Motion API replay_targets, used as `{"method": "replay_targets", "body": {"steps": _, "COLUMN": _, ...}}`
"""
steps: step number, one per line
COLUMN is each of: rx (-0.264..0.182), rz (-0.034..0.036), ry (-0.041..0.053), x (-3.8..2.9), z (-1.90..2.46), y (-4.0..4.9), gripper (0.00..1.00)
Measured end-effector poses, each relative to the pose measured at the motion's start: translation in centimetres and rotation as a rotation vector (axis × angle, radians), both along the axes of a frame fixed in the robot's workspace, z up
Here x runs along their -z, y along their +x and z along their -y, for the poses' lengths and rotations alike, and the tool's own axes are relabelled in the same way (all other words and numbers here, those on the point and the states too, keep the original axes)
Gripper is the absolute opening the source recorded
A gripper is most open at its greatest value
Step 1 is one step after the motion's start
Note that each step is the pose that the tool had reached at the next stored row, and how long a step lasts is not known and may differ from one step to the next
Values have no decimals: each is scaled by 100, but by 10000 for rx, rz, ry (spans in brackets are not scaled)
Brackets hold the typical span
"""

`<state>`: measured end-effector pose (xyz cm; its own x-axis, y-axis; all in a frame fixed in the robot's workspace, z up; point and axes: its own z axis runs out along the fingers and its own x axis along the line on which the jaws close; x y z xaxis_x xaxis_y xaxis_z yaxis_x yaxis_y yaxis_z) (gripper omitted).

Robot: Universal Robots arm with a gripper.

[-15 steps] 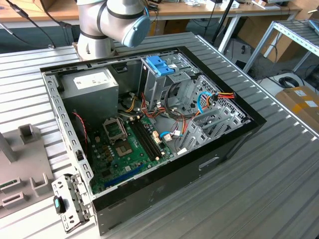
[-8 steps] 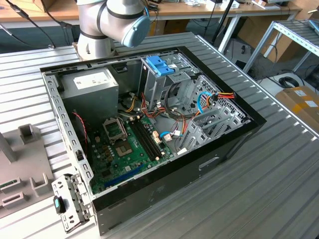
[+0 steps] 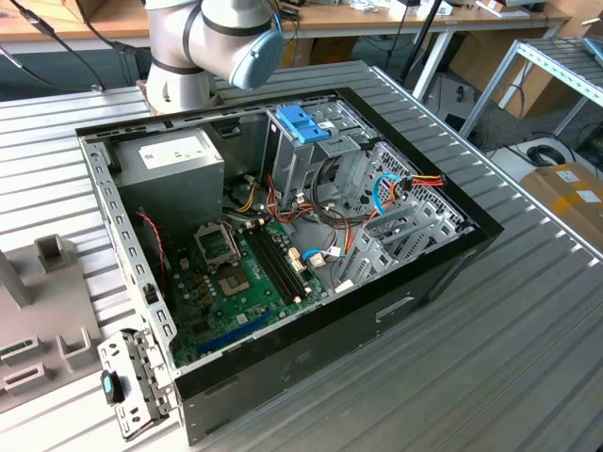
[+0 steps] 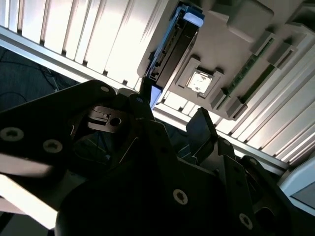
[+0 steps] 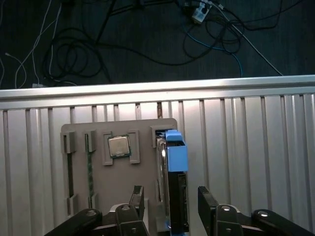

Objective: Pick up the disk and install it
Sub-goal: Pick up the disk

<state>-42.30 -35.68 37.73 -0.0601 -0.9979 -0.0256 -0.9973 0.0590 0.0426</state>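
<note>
Above upright disk (image 5: 176, 152), gripper (image 5: 171, 191) half open, clear

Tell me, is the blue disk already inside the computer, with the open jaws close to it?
No. The disk is not inside the computer; it stands on edge in the grey holder on the table, as the first wrist view shows. The gripper is close to it, jaws open.

table (image 3: 528, 358): ribbed aluminium | floor (image 5: 147, 54): dark, loose cables (image 5: 74, 56) | back: wooden bench (image 3: 358, 21) | cardboard box (image 3: 570, 198) beside table
</note>
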Motion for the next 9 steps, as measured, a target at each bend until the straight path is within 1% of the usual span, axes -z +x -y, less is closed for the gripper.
{"method": "replay_targets", "body": {"steps": 9, "rx": 0, "rz": 0, "ry": 0, "x": 38, "z": -7, "y": 0, "gripper": 56}}
